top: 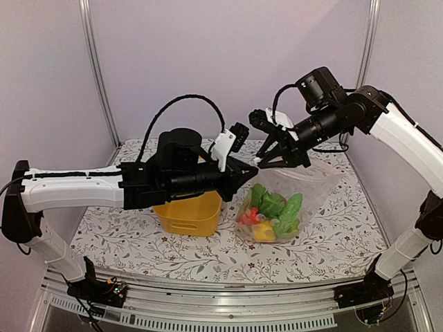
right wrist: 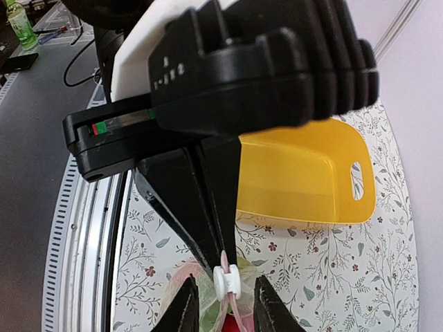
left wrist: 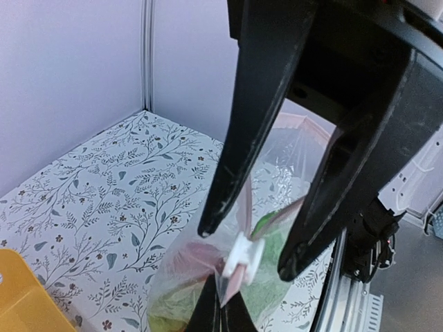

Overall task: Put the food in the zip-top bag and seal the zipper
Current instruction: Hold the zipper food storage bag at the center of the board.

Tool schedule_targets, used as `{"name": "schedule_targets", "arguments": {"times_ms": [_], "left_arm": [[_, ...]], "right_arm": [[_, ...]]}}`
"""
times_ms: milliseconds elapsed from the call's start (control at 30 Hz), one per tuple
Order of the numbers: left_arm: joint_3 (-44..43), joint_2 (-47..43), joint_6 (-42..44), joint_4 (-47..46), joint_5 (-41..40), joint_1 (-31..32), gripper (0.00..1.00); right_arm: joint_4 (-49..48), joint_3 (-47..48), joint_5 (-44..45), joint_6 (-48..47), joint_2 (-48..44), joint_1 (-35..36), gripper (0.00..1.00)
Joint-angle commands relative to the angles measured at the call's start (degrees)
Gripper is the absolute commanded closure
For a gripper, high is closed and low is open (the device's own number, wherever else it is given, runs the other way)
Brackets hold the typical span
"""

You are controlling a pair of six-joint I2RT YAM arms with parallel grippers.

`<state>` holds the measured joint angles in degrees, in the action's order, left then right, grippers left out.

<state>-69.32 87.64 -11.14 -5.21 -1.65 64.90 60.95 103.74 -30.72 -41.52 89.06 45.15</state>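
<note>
The zip-top bag (top: pixel 315 181) hangs lifted between both grippers, clear and crinkly. The food (top: pixel 273 207) lies inside it: green, red and yellow pieces. My left gripper (top: pixel 248 174) is shut on the end of the pale pink zipper (left wrist: pixel 237 282) at the bag's left corner. In its own wrist view, its fingers (left wrist: pixel 221 311) meet on the strip. A white slider (left wrist: pixel 246 259) sits on the zipper just beyond them. My right gripper (right wrist: pixel 223 290) is open and straddles that slider (right wrist: pixel 227 282), with a gap on each side.
A yellow plastic tub (top: pixel 188 214) stands on the floral tablecloth (top: pixel 332 242), under the left arm and just left of the bag. The table frame's rail (top: pixel 228 304) runs along the near edge. Pale walls close in the back and sides.
</note>
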Motion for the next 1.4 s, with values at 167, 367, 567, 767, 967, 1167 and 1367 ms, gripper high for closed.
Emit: {"name": "schedule_targets", "arguments": {"times_ms": [167, 367, 567, 767, 967, 1167, 1367], "left_arm": [[0.24, -1.33, 0.5, -1.55, -1.26, 0.7, 1.0], [0.32, -1.08, 0.58, -1.55, -1.08, 0.77, 1.0], [0.4, -1.1, 0.66, -1.62, -1.07, 0.7, 1.0], [0.57, -0.99, 0.92, -1.64, -1.33, 0.74, 1.0], [1.53, -1.06, 3.07, -2.78, -1.71, 0.62, 0.73], [1.84, -0.01, 7.44, -2.91, 2.39, -0.49, 0.77], [3.78, -0.65, 8.5, -6.65, 4.85, -0.91, 0.87]], "right_arm": [[1.73, -1.45, 0.93, -0.97, -0.2, 0.88, 0.74], [1.05, -0.42, 0.54, -0.35, -0.19, 1.0, 0.78], [0.51, -0.09, 0.05, 0.7, 0.22, 1.01, 0.85], [-0.35, 0.05, 0.71, 1.7, 0.5, 1.0, 0.95], [-0.09, -0.08, 0.77, 1.41, -0.01, 1.0, 0.97], [0.16, -0.21, 0.2, 1.17, -0.2, 1.04, 0.97], [0.26, -0.52, 0.49, 1.17, -0.08, 1.0, 0.97]]}}
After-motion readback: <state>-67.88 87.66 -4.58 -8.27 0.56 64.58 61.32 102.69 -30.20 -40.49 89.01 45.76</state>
